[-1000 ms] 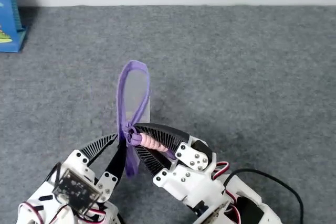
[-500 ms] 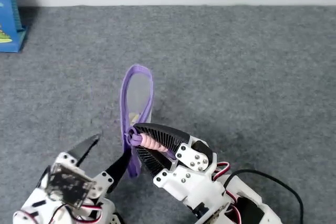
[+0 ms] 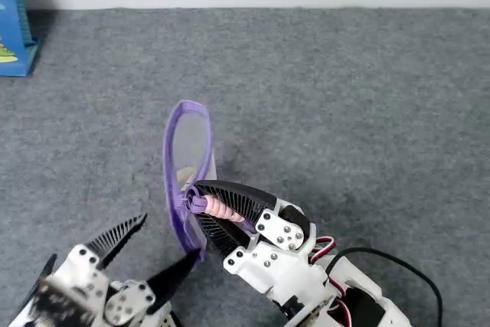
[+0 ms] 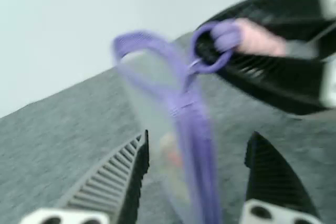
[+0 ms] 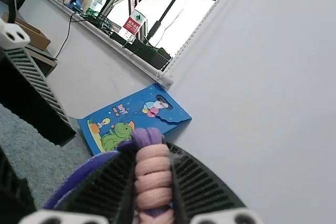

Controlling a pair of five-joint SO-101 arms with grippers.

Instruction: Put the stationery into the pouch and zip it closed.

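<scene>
Ribbed black right gripper (image 3: 197, 203) clamps the pink, beaded zip pull (image 3: 223, 209) of the translucent, purple-edged pouch (image 3: 190, 147) — left gripper (image 3: 170, 237) spread wide near its lower end; a pale blur inside, possibly stationery.

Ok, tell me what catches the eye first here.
A purple-trimmed clear pouch hangs in the air above the grey table, near the front. The right gripper is shut on its pink pull, and the left gripper sits open at the pouch's near end. A blue picture book sits at the far left edge.
</scene>
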